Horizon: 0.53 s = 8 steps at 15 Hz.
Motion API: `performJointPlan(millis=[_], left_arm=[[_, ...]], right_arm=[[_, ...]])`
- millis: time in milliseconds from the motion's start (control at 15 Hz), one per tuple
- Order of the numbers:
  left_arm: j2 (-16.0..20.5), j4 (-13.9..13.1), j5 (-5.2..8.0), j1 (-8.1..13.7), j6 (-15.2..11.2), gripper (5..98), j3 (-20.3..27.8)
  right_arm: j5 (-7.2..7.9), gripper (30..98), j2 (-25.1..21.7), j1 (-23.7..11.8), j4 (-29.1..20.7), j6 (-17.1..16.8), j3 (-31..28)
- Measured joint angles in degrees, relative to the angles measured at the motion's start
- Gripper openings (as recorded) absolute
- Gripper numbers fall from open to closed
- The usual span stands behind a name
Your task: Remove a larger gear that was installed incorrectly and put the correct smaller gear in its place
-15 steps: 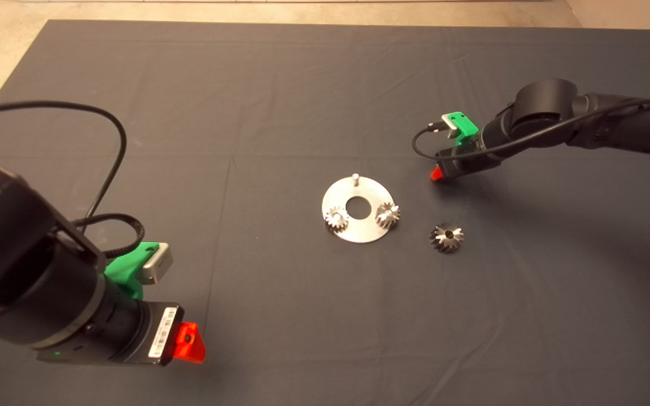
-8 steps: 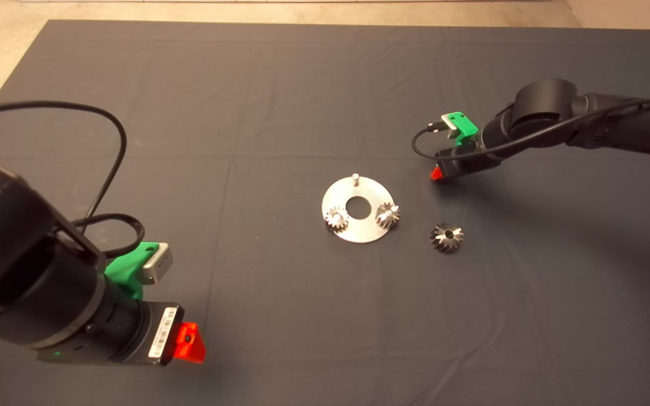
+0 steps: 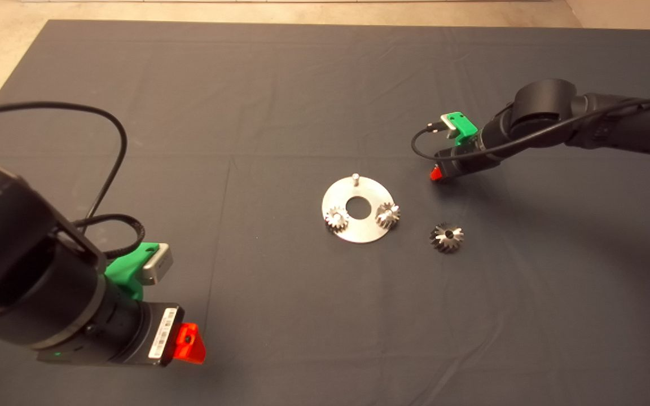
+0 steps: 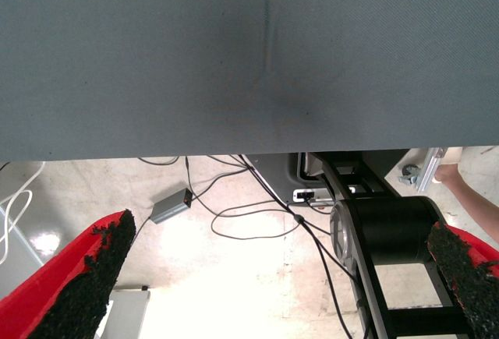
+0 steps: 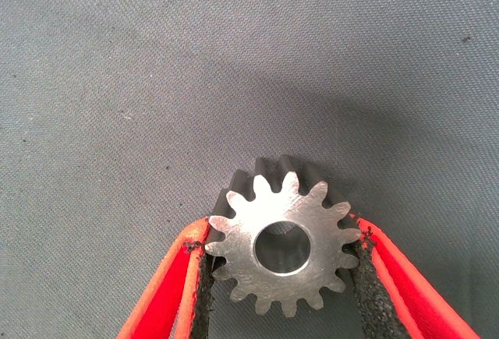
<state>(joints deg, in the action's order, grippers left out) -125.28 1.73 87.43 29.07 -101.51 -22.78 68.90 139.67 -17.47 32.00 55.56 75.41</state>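
Observation:
The larger gear (image 3: 447, 237), with flared shiny teeth, lies flat on the mat just right of the round steel plate (image 3: 359, 231). Two small shiny gears (image 3: 336, 217) (image 3: 387, 215) sit on the plate, and its far pin (image 3: 355, 178) stands bare. My right gripper (image 3: 437, 172) is low over the mat, beyond and to the right of the plate. In the right wrist view it (image 5: 282, 228) is shut on the smaller gear (image 5: 257, 222), with a pad against each side of its straight teeth. My left gripper (image 3: 188, 343) waits open at the lower left.
The left wrist view shows the mat's edge (image 4: 234, 148), with floor cables (image 4: 257, 214) and a black stand (image 4: 382, 230) beyond it. A slack cable (image 3: 116, 135) loops over the mat above the left arm.

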Motion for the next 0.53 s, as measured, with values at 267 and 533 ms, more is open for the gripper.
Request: performJointPlan(millis=[267, 533], left_arm=[[0.01, 0.0, 0.0, 0.0, 0.0, 97.6, 0.0], [0.01, 0.0, 0.0, 0.0, 0.0, 97.6, 0.0]], right_arm=[[0.11, 39.6, 0.0, 0.0, 0.0, 0.0, -0.22], [1.02, 39.5, 0.09, -0.02, -0.04, 0.05, -2.7]])
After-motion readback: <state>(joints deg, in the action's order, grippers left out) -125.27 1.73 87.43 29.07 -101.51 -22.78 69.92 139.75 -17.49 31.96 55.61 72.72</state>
